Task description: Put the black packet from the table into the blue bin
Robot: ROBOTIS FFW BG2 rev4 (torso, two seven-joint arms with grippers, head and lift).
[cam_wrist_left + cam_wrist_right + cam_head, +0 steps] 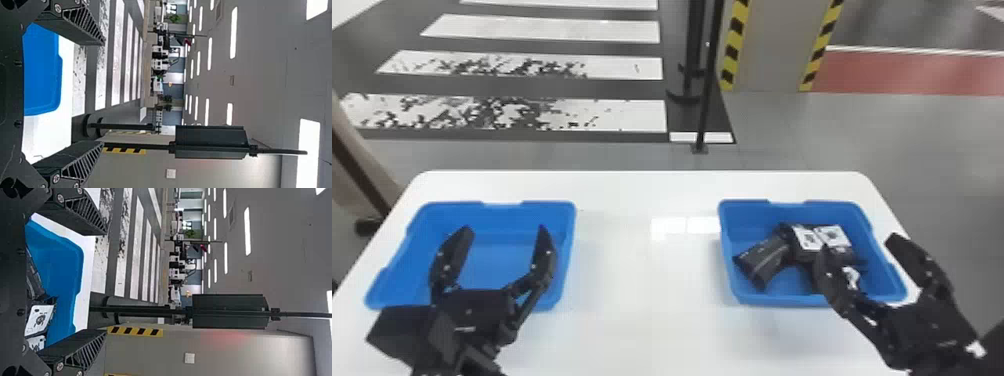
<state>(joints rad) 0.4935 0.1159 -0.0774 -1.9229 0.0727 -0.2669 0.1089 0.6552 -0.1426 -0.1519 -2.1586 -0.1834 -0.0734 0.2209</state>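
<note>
In the head view my left gripper (504, 230) stands open above the left blue bin (502, 260), which holds nothing that I can see. My right gripper (857, 242) is open over the right side of the right blue bin (752, 215). Several black packets (763, 261) lie in that right bin, some with white labels. In the left wrist view, the left gripper (103, 94) has its fingers wide apart, with the left bin (41, 74) beyond. The right wrist view has the right gripper (105, 282) spread, near the right bin (64, 274) and a labelled packet (39, 320).
A white table (642, 280) carries both bins, with a wide strip of tabletop between them. Behind its far edge stand a dark pole (707, 75) and a grey pillar (772, 45) with yellow and black stripes.
</note>
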